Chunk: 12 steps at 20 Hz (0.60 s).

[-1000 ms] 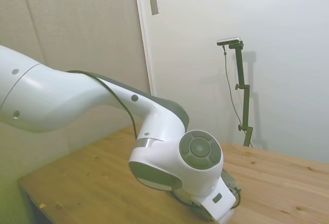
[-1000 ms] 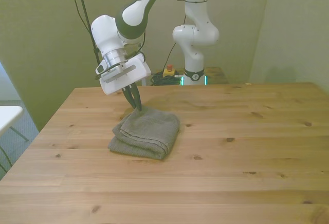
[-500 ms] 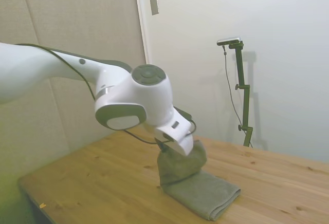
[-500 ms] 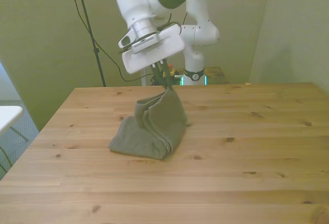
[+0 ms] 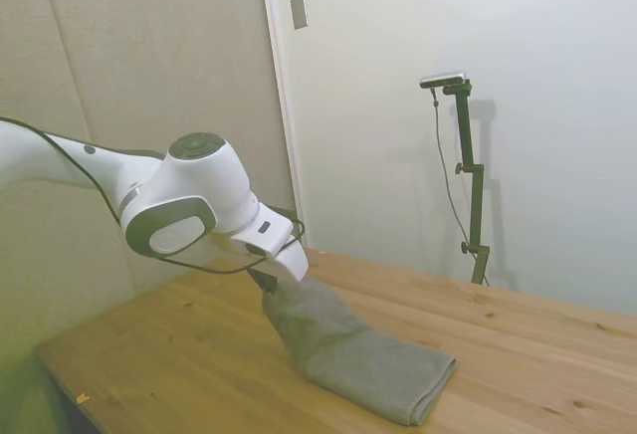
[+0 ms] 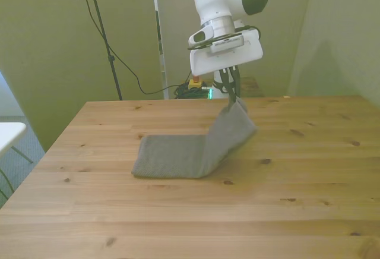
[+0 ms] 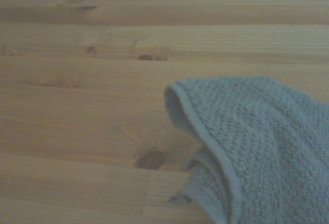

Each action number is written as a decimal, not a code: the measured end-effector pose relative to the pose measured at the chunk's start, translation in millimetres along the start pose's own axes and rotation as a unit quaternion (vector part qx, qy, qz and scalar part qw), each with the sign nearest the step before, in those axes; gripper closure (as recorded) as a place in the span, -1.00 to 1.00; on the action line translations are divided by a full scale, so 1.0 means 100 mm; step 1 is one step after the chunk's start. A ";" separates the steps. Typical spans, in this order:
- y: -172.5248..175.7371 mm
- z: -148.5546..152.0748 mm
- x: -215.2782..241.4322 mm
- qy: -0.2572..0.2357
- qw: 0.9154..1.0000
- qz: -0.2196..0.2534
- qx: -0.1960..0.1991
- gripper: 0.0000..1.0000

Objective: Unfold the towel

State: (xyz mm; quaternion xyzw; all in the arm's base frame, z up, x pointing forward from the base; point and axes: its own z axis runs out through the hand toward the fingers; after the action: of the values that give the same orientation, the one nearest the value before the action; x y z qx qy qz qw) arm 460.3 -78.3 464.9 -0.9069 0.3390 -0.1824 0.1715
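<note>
The grey-green towel [image 6: 190, 152] lies partly flat on the wooden table [image 6: 285, 199], its half toward the front view's right lifted into a slope. My gripper [image 6: 233, 95] is shut on the raised top edge of the towel, above the table. From the side, the towel [image 5: 368, 364] rises from its flat part up to the gripper [image 5: 267, 285] at the arm's end. Up close in the wrist view, a hemmed corner of the towel [image 7: 257, 142] hangs over the planks.
A black stand with cables [image 6: 101, 27] rises behind the table at the front view's left. The robot's base and cables [image 6: 202, 87] sit behind the far edge. Bare wood surrounds the towel on all sides.
The gripper has carried the held towel edge toward the front view's right, and the folded bundle has opened out into a longer flat strip with one sloped end.
</note>
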 end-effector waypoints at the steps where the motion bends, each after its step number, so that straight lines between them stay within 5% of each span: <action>1: 0.01 0.02 -0.01 0.001 1.000 0.001 -0.003 1.00; 2: 0.02 0.04 -0.01 0.002 1.000 0.003 -0.004 -1.00; 12: 0.04 0.17 0.00 -0.007 1.000 0.010 -0.012 -1.00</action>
State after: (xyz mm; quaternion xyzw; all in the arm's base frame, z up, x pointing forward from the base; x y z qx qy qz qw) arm 466.2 -78.0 448.7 -0.9068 0.3486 -0.1700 0.1651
